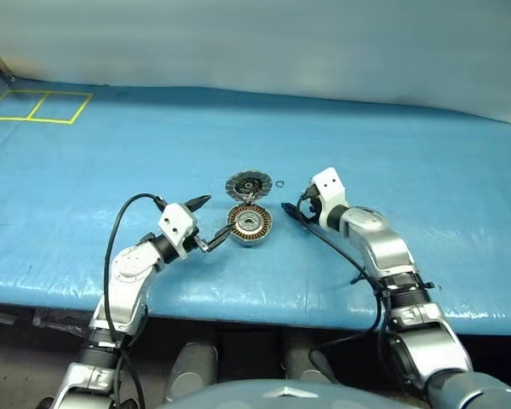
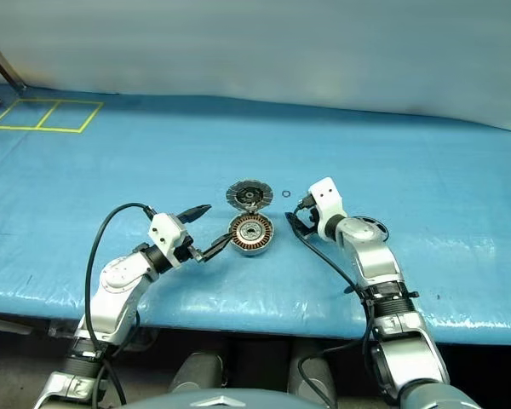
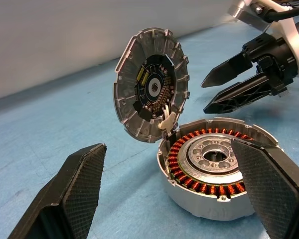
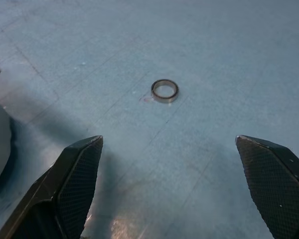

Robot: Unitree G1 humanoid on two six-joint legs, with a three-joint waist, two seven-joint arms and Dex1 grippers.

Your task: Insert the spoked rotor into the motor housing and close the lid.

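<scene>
**Housing open at frame centre, both pincers released beside it**

The motor housing (image 1: pixel 249 224) is sitting on the blue table cover (image 1: pixel 426 162) at the centre of the head view, its copper winding ring and silver hub facing up. The lid (image 1: pixel 248 184) is standing just above it in the frame, swung open and joined at the housing's far rim; in the left wrist view it is tilting upright with its ribbed inner face and dark centre showing (image 3: pixel 152 90).

The left gripper (image 1: pixel 208 225) is lying left of centre, pointing toward the right of the frame. Its jaws are standing wide apart and holding nothing: one finger is reaching toward the upper right, clear of the housing, the other is ending just beside the housing's left wall; contact cannot be told. In the left wrist view the housing (image 3: pixel 214 174) is sitting between and beyond the two fingers.

The right gripper (image 1: pixel 292 210) is lying right of centre, pointing toward the left of the frame, near the housing's right side but apart from it. Its jaws are likewise released and empty.

A small ring (image 1: pixel 279 182) is lying on the cover just right of the lid, above the right gripper; in the right wrist view it is sitting beyond the spread fingers (image 4: pixel 165 91).

In the right eye view a dark, round, wheel-like thing (image 2: pixel 371 228) is lying beside the right forearm, partly hidden; probably the spoked rotor, but too small to confirm.
</scene>
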